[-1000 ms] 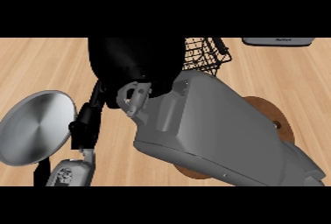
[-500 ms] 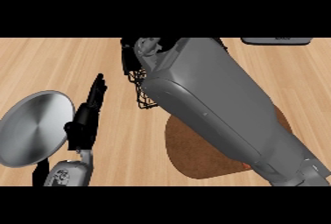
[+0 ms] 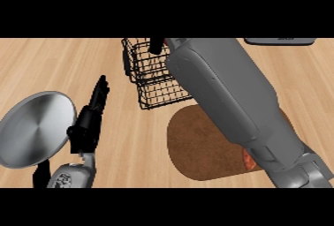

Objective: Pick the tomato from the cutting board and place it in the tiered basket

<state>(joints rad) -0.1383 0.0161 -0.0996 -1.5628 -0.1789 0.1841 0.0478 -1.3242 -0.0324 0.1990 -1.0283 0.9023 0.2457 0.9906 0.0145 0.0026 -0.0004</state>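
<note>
Over the tiered basket (image 3: 154, 88) the right hand (image 3: 157, 45) hides its grip, while the left hand (image 3: 89, 119) points straight-fingered away.

Most of the right hand (image 3: 157, 45) behind its own forearm (image 3: 228, 101); basket (image 3: 150, 84) and cutting board (image 3: 202, 148) partly beneath.

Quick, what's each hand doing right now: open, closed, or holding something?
Left hand: open, fingers straight, holding nothing.
Right hand: cannot be told; mostly hidden behind its grey forearm at the black wire basket.
</note>
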